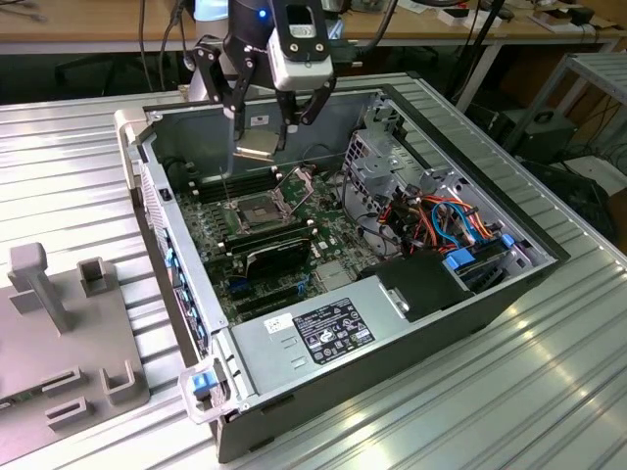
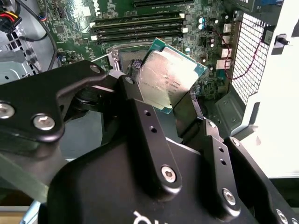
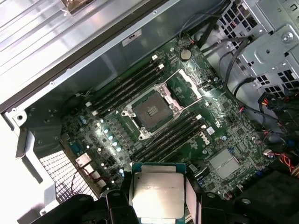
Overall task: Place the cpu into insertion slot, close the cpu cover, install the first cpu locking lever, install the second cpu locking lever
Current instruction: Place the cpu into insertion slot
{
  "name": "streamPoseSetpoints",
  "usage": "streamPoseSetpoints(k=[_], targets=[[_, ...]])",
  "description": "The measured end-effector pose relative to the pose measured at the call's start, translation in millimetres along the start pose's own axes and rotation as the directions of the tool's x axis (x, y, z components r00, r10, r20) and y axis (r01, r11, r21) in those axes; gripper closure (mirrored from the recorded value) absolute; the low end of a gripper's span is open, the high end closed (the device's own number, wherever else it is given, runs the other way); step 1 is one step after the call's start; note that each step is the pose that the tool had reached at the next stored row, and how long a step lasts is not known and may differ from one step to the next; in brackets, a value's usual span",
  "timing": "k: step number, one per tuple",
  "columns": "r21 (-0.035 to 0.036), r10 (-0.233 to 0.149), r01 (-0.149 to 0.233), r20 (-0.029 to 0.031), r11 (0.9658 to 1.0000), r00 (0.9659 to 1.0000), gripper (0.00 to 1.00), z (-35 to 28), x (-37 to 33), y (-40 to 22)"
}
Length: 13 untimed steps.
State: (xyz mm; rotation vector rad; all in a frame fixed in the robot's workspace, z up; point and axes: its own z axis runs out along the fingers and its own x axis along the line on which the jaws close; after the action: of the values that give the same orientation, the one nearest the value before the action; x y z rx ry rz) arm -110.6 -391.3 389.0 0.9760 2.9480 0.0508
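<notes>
Inside the grey sheet-steel computer case [image 1: 186, 147], over the green motherboard [image 1: 323, 220], my worry is the square insertion slot [image 1: 257, 209] and its fine dark pin field. My gripper [image 1: 265, 139] is clamped on 2 edges of the cpu [image 1: 257, 149], which hangs seemingly tilted above it, so a skewed landing could bend pins. Its matte silver top looks scuffed.

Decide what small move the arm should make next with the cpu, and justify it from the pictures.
Probably lower the cpu toward the insertion slot, lining it up: the gripper holds it above the motherboard, the slot lies bare, and the cpu cover stands open.
</notes>
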Motion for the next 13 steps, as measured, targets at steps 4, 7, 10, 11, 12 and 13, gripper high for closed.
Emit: streamPoseSetpoints(k=[4,7,10,11,12,13], targets=[[0.0004,0.019,-0.019,0.0009,0.9998,0.9998,0.47,0.6,1.8,2.9],[0.0005,0.027,-0.027,0.0012,0.9996,0.9996,0.47,0.9,3.1,5.4],[0.0006,0.028,-0.028,0.0013,0.9996,0.9996,0.47,1.1,4.5,8.0],[0.0006,0.029,-0.029,0.0013,0.9996,0.9996,0.47,1.4,5.1,9.2],[0.0005,0.029,-0.029,0.0013,0.9996,0.9996,0.47,1.7,6.4,11.4],[0.0007,0.029,-0.029,0.0013,0.9996,0.9996,0.47,1.8,7.0,13.0]])
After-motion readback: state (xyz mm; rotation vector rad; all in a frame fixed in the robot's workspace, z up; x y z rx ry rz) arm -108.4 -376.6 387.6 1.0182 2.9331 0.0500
